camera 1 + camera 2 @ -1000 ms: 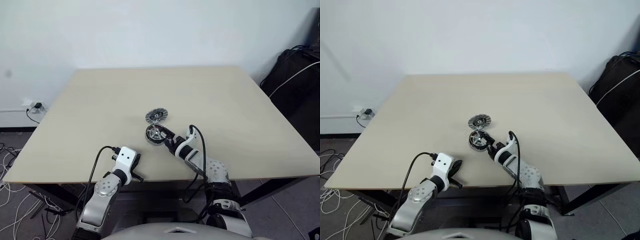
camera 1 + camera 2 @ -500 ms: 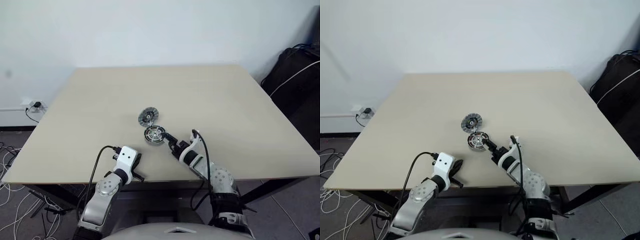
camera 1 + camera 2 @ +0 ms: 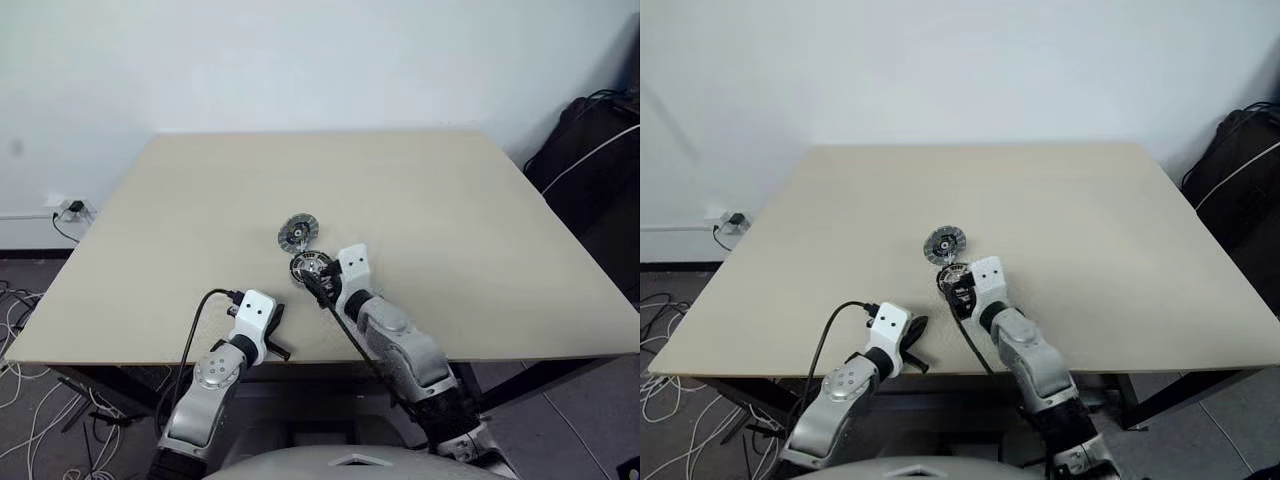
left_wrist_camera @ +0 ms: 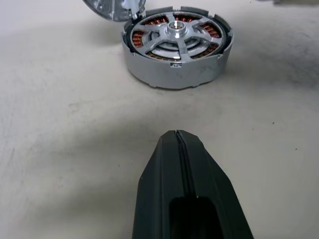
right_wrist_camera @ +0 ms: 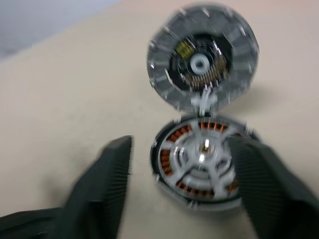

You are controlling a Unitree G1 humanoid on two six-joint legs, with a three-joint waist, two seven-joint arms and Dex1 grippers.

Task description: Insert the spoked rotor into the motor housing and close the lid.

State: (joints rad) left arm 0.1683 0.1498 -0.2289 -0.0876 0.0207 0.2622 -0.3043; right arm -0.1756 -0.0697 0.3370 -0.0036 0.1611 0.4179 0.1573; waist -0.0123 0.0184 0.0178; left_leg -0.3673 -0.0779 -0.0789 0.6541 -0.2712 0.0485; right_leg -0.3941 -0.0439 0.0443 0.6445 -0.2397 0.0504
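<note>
Beige tabletop (image 3: 470,220) against a white wall is what I'm looking down on, with the motor housing (image 4: 177,47) near its front middle. It sits flat, open face up, its axis vertical; I see copper windings ringing the inside. The spoked rotor (image 4: 174,36) lies seated in it, hub at the centre, spokes running out toward the rim. The lid (image 5: 202,62) sits touching the housing's far edge, joined there by what looks like a small hinge, and is swung open so its segmented face tilts back toward me. My right gripper (image 5: 179,186) hovers just on the near side of the housing, its fingers (image 5: 107,184) spread apart with nothing held. My left gripper (image 4: 178,142) rests nearer the table's front edge, apart from the housing, pointing at it, fingers pressed together and empty.
</note>
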